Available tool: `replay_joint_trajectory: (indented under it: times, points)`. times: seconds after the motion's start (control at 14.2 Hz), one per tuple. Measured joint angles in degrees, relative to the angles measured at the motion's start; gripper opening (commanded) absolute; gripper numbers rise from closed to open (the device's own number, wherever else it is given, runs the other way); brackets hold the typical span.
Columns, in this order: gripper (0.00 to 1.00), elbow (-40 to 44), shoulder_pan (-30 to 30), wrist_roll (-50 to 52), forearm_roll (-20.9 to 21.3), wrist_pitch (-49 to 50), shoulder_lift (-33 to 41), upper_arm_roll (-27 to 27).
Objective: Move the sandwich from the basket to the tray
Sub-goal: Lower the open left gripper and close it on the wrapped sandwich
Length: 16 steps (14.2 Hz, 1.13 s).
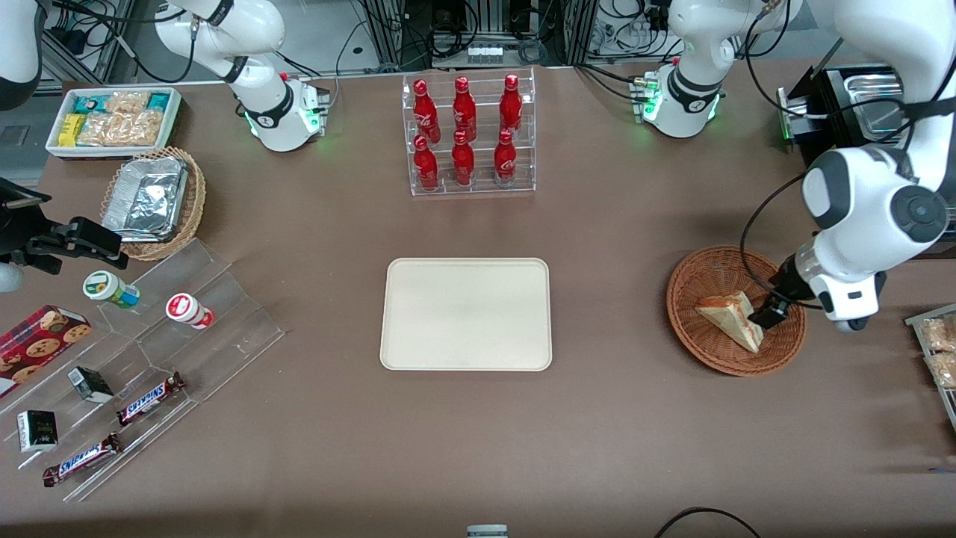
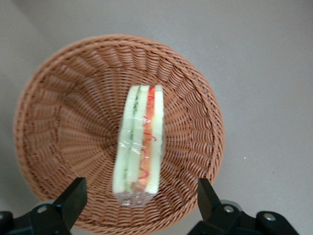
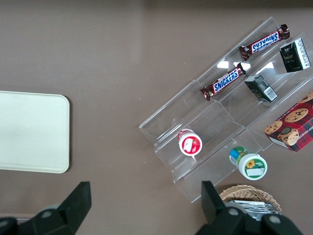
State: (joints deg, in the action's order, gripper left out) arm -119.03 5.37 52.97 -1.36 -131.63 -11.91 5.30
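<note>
The sandwich (image 1: 730,318), a wrapped triangular wedge of pale bread with red, orange and green layers, lies in the reddish-brown wicker basket (image 1: 702,284) toward the working arm's end of the table. It also shows in the left wrist view (image 2: 140,142), standing on edge in the basket (image 2: 63,117). My left gripper (image 1: 769,312) hangs well above the basket, over the sandwich's end. It is open (image 2: 142,196), with its fingers still high above the sandwich and not touching it. The cream-beige tray (image 1: 467,314) lies flat at the table's middle.
A clear rack of red bottles (image 1: 468,134) stands farther from the front camera than the tray. A clear stepped stand with candy bars (image 1: 149,396) and small jars, a paler basket with foil containers (image 1: 153,198) and a white box of snacks (image 1: 112,119) lie toward the parked arm's end.
</note>
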Motion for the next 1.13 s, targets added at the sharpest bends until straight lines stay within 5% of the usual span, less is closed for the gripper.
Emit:
replay_joint_trajectory:
  times: [1.13]
  points:
    - [1.00, -4.6, -0.5, 1.0, 2.4, -3.6, -3.2, -0.3]
